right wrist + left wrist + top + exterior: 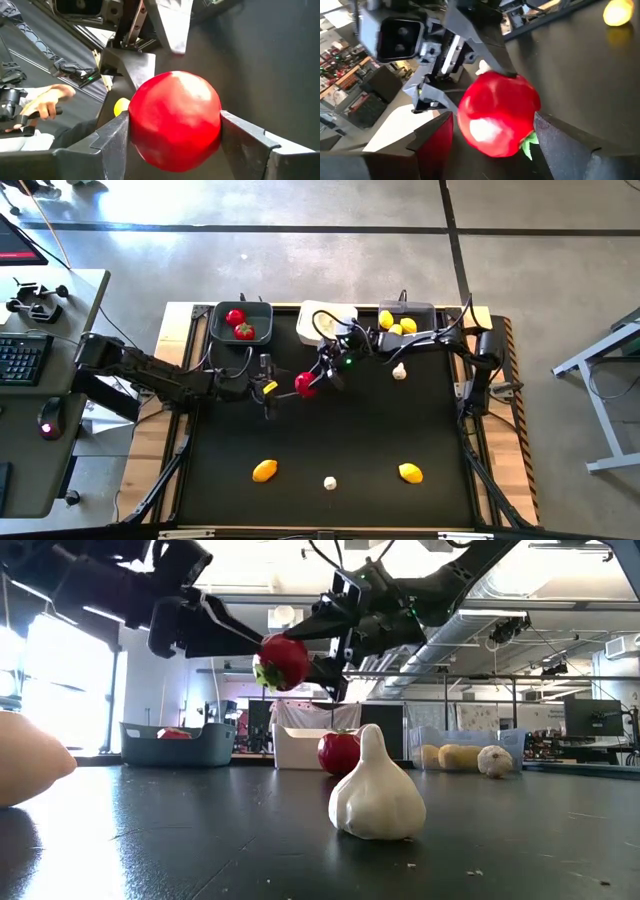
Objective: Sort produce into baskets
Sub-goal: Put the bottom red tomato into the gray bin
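Produce lies scattered over the black table (330,430). Nearest the front edge sit an orange-yellow lemon (264,470), a small white garlic bulb (330,482) and a second yellow lemon (410,472), well apart from one another in a loose row. In the low view the garlic bulb (377,798) stands upright, closest to the camera.

Above mid-table, a red tomato (305,384) hangs in the air between both arms. The left gripper (296,387) reaches in from the left and the right gripper (318,380) from the back right. In the right wrist view, that arm's own dark fingers press against opposite sides of the tomato (498,114), while the left gripper's fingers are open around it. The low view shows it well clear of the table.

Farther back, another garlic bulb (399,370) rests on the mat near the right arm. Along the far edge stand three baskets: a dark grey bin (217,323) holding two tomatoes, a white bin (312,314) in the middle, and a second grey bin (420,310) holding lemons.
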`<control>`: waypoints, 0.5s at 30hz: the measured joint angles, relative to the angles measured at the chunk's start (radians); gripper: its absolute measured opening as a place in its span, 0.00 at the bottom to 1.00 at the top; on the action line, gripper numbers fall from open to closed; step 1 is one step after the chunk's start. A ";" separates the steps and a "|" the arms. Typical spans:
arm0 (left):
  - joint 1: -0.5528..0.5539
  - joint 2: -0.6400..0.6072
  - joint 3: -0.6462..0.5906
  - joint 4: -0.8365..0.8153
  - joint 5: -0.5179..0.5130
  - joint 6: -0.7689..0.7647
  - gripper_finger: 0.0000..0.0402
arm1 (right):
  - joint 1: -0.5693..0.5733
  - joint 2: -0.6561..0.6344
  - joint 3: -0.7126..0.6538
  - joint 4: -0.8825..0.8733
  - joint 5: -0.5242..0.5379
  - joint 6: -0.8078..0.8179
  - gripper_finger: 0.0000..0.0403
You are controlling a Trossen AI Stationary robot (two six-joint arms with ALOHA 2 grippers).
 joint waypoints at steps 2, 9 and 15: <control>0.000 0.000 0.013 -0.027 0.002 0.000 0.66 | 0.003 0.000 0.000 0.017 0.000 0.019 0.63; -0.029 0.001 0.016 -0.030 -0.002 0.063 0.66 | 0.009 0.000 0.000 0.047 -0.003 0.072 0.63; -0.034 0.001 0.016 -0.026 -0.022 0.083 0.66 | 0.025 0.000 0.000 0.064 -0.004 0.082 0.63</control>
